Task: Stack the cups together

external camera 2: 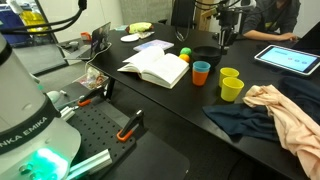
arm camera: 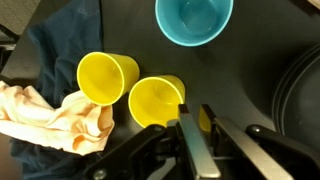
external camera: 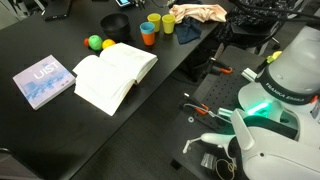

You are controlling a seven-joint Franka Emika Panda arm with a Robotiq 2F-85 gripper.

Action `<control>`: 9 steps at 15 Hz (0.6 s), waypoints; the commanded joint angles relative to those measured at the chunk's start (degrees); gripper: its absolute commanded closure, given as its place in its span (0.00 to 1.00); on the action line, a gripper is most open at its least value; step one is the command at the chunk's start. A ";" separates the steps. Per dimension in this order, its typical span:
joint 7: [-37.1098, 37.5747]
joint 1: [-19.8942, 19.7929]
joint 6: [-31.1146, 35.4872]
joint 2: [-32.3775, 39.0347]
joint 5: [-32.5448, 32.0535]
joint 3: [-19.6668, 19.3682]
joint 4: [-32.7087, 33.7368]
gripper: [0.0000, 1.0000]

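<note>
Wrist view: hand (arm camera: 201, 135) bottom centre, fingers a narrow gap apart, yellow showing between; cannot tell if gripping. Nearer yellow cup (arm camera: 155, 102) just left of fingers, second yellow cup (arm camera: 107, 77) just beside it, blue cup (arm camera: 193, 20) top centre, all upright on tabletop (arm camera: 260, 60). Likely step: first pick. Next: secure one yellow, lift, nest in neighbour. Readable: "EMIKA" on arm base (external camera 2: 25, 125); book (external camera: 42, 80) cover, looks like "UIST".

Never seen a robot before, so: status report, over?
Pincer over yellow cup, grip unclear. Second yellow cup, blue cup apart, blue one nested in an orange cup. Peach cloth beside second yellow cup.
</note>
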 commanded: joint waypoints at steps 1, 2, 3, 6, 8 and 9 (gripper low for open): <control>0.17 0.30 0.34 -0.68 -0.02 -0.30 -1.95 0.49; -0.02 0.20 0.79 -0.56 0.01 -0.26 -2.28 0.42; -0.02 0.15 1.28 -0.35 -0.02 -0.32 -2.53 0.33; -0.64 -0.19 2.46 0.65 0.04 -0.27 -2.83 0.11; -0.79 -0.59 2.99 1.50 0.40 -0.15 -2.74 0.00; -0.89 -0.79 3.43 1.95 0.55 -0.09 -2.64 0.00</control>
